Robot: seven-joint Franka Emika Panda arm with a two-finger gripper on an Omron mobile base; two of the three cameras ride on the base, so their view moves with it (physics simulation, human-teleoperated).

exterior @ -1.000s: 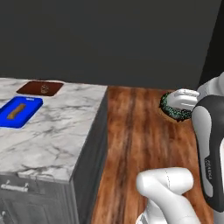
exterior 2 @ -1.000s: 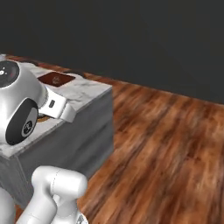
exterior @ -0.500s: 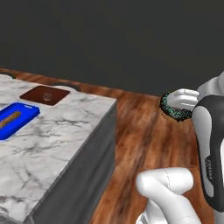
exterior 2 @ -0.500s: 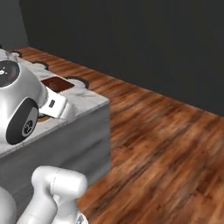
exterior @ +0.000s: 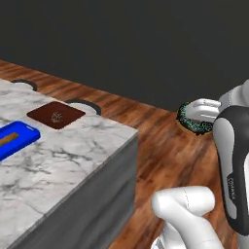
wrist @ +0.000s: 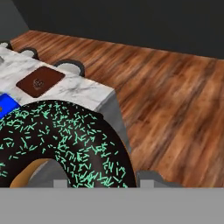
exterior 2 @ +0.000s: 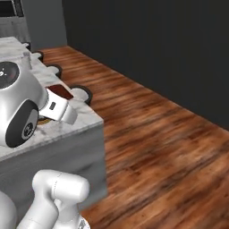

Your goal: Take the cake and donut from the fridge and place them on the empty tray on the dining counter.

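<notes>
The donut (exterior: 193, 119), dark-frosted with green sprinkles, hangs above the wood floor to the right of the dining counter (exterior: 73, 160). My gripper (exterior: 198, 115) is shut on it. In the hand view the donut (wrist: 61, 135) sits large between my gripper (wrist: 105, 181) and the counter's corner (wrist: 98, 98) below. The reddish-brown tray (exterior: 56, 115) lies near the counter's far edge, with a small speckled patch at its middle that I cannot identify as the cake. The tray (wrist: 40, 81) and tray (exterior 2: 61, 91) show the same. The fridge is out of view.
A bright blue tray (exterior: 12, 141) lies on the marble left of the brown tray. Round stools (exterior: 83, 104) stand against the counter's far side. Wood floor (exterior 2: 156, 134) spreads to the right, up to a dark wall.
The whole picture has shifted, so the base has moved: the counter and tray now sit nearer and further right in the left base view. The donut stays in my gripper.
</notes>
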